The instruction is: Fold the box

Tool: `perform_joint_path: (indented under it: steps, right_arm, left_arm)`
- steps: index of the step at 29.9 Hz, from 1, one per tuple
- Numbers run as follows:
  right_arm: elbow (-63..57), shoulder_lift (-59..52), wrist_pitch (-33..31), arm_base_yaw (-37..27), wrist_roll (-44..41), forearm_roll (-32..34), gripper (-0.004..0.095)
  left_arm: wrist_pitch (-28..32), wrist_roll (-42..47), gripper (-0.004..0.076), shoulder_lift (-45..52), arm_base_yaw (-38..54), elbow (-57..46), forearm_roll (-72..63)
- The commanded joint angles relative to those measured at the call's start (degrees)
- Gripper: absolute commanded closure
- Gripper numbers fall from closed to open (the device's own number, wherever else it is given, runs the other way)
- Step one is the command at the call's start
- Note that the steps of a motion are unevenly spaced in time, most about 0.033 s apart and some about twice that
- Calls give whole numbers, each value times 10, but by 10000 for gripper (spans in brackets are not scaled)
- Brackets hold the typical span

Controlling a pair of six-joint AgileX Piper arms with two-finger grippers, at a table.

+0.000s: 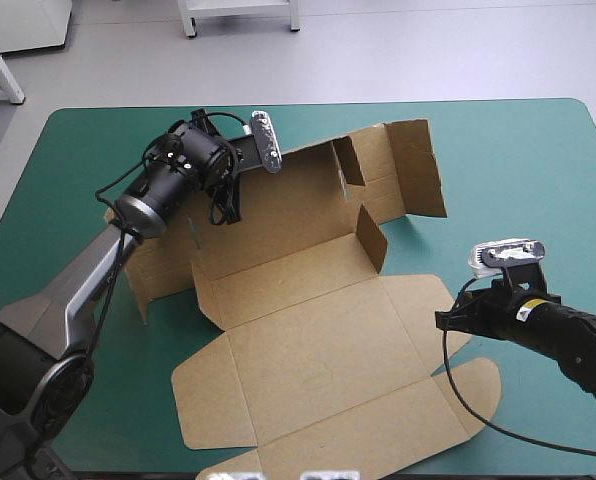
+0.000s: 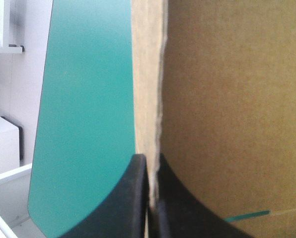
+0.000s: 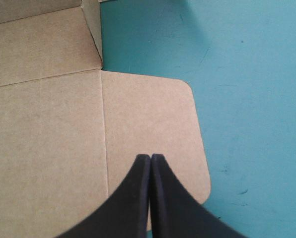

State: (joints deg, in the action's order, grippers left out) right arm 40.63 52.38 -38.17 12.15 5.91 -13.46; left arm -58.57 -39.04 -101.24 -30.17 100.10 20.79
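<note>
The brown box [image 1: 308, 340] lies as a cut sheet on the teal-green cover, its near panels flat and its far walls raised. My left gripper [image 1: 224, 205] reaches down at the far left wall; in the left wrist view it [image 2: 149, 161] is all but shut with the board's edge [image 2: 160, 99] between the black fingers. My right gripper [image 1: 442, 322] sits at the box's right side. In the right wrist view it [image 3: 150, 157] is shut, its tips over a flat, round-cornered flap [image 3: 153, 114], with no board seen between the fingers.
A tall raised flap [image 1: 416, 165] stands at the box's far right corner. Bare teal-green cover [image 1: 538, 170] stretches to the right of the box and along the table's far edge. The box's near flaps reach close to the table's front edge.
</note>
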Motion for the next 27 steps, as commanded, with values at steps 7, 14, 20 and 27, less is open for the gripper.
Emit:
perform_joint_path:
  steps: [7, 14, 20, 27]
  right_arm:
    - [94, 40, 9, -1, 5, -4, 927]
    - [155, 86, -19, -1, 5, -21, 927]
    - [225, 141, -35, -1, 30, -51, 927]
    - [380, 245, -88, -1, 39, -54, 927]
  left_arm:
    - [34, 85, 733, 63, -77, -28, 90]
    - [71, 147, 733, 116, -98, -130, 152]
    - [102, 208, 733, 166, -134, -220, 227]
    - [106, 270, 733, 173, -170, -259, 277]
